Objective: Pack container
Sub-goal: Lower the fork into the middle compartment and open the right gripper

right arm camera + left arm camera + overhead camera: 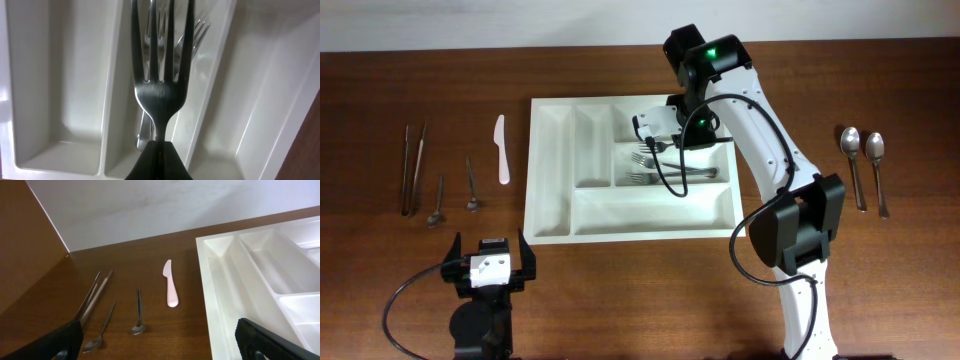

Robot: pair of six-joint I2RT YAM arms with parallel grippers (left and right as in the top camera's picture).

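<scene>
The right claw (158, 157) is clenching the neck of a metal fork (159, 95), tines pointing away from it, and is hanging it over the container (112, 75), the white cutlery tray lying directly beneath. Just under the held fork, other forks (199, 30) are lying in the same long compartment, tines heading the same way.

To do this step well, the claw should be lowering until the fork is nearly resting on that pile, keeping it parallel to the dividers, and only then letting go. Dropping it from height risks it bouncing over a wall into the neighbouring slot.

Far from this claw, the left claw (488, 250) is sitting released over the tabletop (620, 290), with the tray to its front right. Ahead of it a pale plastic knife (170, 285), two small spoons (138, 312) and a long thin metal pair (95, 295) are lying. Whether that pair is chopsticks or tongs is hard to say.

The fork's handle is hiding inside the grip, and from overhead the right arm is covering part of the tray.
</scene>
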